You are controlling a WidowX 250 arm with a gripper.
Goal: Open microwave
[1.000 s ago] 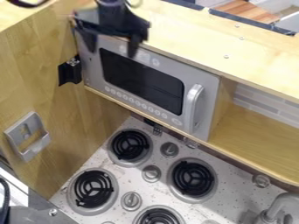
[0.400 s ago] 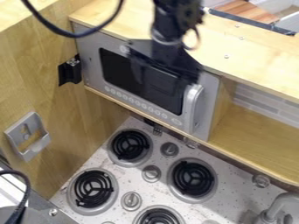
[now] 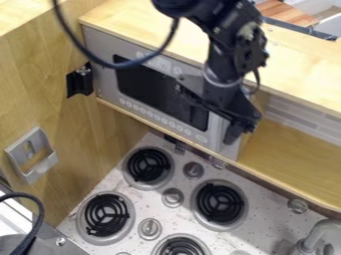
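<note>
The black gripper hangs at the right part of the microwave front, its fingers spread apart. One finger is over the handle area; the other is hard to make out against the dark window. The silver microwave sits under the wooden shelf with its door closed. Most of its upright handle is hidden behind the gripper, and whether the two touch cannot be told.
Below lies the stove top with several black burners and knobs. A wooden side wall stands at left, the counter top runs above, and a faucet is at lower right.
The gripper has moved from the microwave's upper left, right and downward across its front to the handle side. The arm's cable has swung over the microwave. The door has stayed closed.
</note>
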